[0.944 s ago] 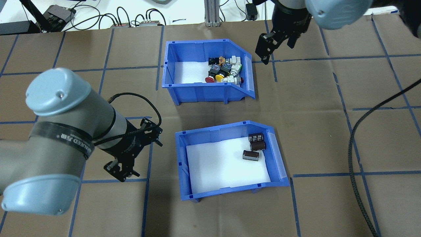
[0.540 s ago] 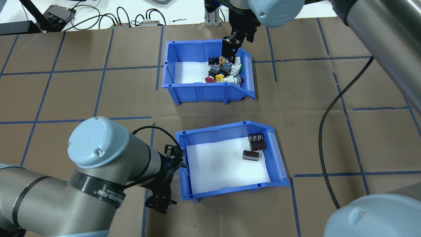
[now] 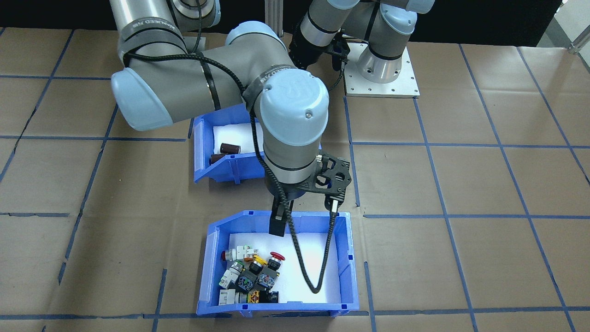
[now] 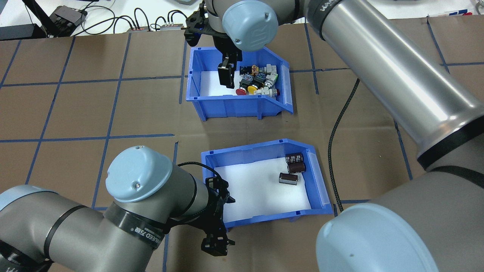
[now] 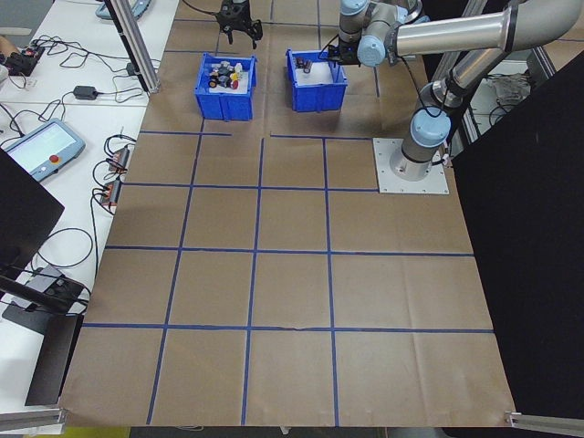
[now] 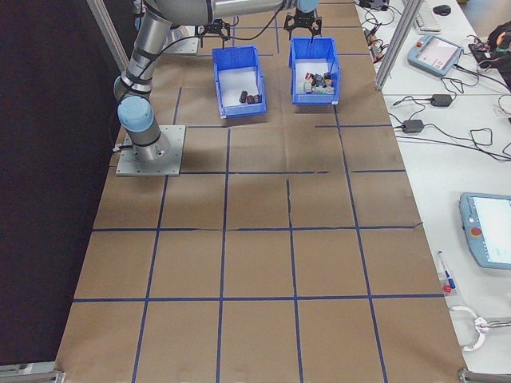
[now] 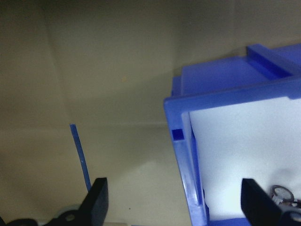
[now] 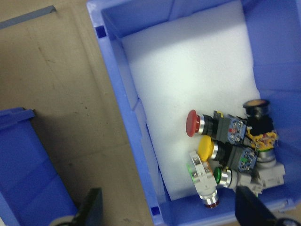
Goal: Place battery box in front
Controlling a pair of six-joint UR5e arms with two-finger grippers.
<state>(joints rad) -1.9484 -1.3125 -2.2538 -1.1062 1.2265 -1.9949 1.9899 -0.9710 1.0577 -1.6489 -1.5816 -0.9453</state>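
Note:
The battery box (image 4: 264, 185) is the nearer blue bin, with white foam and three brown cells (image 4: 294, 167) at its sloped end. In the front-facing view the battery box (image 3: 216, 157) is half hidden behind the right arm. My left gripper (image 4: 220, 221) is open at the box's near-left corner. In the left wrist view, my left gripper (image 7: 176, 207) has one finger outside the wall and one over the foam. My right gripper (image 4: 227, 71) is open above the bin of push-button switches (image 4: 211, 104). The right wrist view shows the gripper (image 8: 171, 212) straddling that bin's long wall.
The switch bin (image 3: 343, 258) stands farther from the robot than the battery box. A black cable (image 4: 332, 151) hangs from the right arm, just right of the battery box. Cables and power boxes (image 4: 151, 22) lie beyond the table's far edge. Brown paper with blue tape lines covers the table.
My right arm has swung left, from beyond the switch bin's right end to above that bin. My left arm has moved right, up to the battery box's near-left corner.

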